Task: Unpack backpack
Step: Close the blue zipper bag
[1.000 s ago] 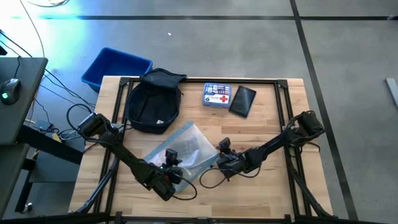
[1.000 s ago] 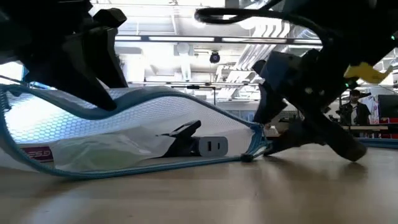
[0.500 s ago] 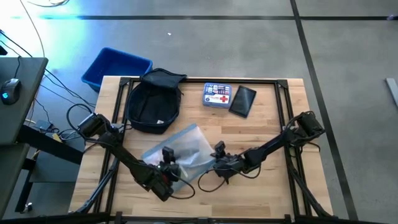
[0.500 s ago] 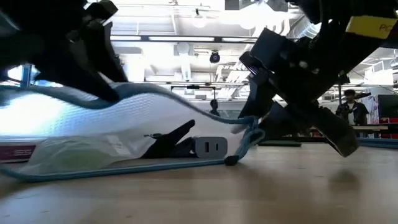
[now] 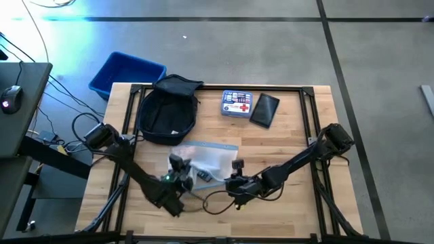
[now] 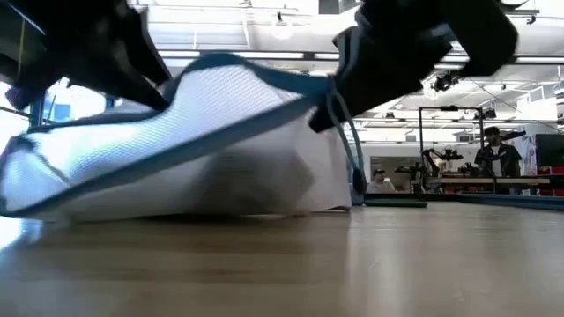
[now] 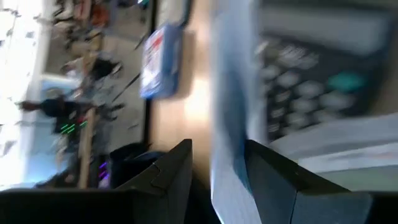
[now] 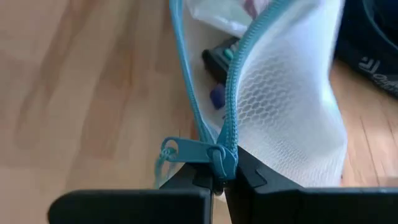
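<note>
white mesh zip pouch (image 5: pixel 207 160) at table centre, long axis 9–3. right gripper (image 5: pixel 230 183) at its 4 o'clock corner, clamped on teal zipper end (image 8: pixel 219 159). left gripper (image 5: pixel 178 175) at 8 o'clock, fingers apart astride pouch edge. backpack (image 5: pixel 166 112) lies 11 o'clock of pouch, nearer left arm; bare wood near front edge.

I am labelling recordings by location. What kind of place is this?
Probably a robotics lab or workshop: a wooden table on a concrete floor, open ceiling ducts overhead, and a person among equipment racks in the background.
</note>
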Robot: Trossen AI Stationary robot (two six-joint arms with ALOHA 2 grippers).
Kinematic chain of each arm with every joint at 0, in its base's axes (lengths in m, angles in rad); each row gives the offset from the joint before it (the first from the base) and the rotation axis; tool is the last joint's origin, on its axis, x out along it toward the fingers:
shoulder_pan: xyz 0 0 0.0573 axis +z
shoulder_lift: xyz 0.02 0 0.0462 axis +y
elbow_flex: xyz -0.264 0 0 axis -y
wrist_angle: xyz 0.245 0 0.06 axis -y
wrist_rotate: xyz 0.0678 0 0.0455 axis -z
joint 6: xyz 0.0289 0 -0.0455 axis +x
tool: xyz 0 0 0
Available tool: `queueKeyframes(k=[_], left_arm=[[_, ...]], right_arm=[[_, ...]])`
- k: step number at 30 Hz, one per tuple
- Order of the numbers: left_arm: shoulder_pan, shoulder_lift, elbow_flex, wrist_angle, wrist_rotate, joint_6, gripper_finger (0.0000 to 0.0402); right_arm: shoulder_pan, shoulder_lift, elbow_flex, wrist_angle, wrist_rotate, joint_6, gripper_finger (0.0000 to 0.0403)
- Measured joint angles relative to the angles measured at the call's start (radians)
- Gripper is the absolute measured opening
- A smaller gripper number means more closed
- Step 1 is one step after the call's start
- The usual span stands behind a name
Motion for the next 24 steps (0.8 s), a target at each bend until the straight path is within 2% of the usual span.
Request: queueKeyframes(k=[3, 6, 9, 11, 17, 24], left_arm=[[-0.056, 0.000, 0.059, 0.007, 0.058, -0.003, 0.0125], [-0.103, -0.001, 0.087, 0.016, 0.074, -0.073, 0.0125], [-0.130, -0.001, 0.088, 0.112, 0.075, -0.102, 0.0125], [-0.138, -0.001, 0.080, 0.226, 0.079, -0.055, 0.0125], [-0.098, 0.000, 0.077, 0.519, 0.224, 0.127, 0.0124], [0.006, 0.068, 0.077, 0.770, 0.247, 0.148, 0.0124]], right_arm=[[0.001, 0.000, 0.004, -0.001, -0.007, 0.008, 0.0001], [0.003, 0.000, -0.002, 0.002, -0.025, 0.013, 0.0001], [0.003, 0.001, -0.005, 0.002, -0.031, 0.016, 0.0001], [0.003, 0.001, -0.005, 0.009, -0.031, 0.015, 0.0001], [0.003, 0.002, -0.005, 0.020, -0.031, 0.013, 0.0000], [0.008, 0.002, -0.005, 0.070, -0.023, -0.019, 0.0000]])
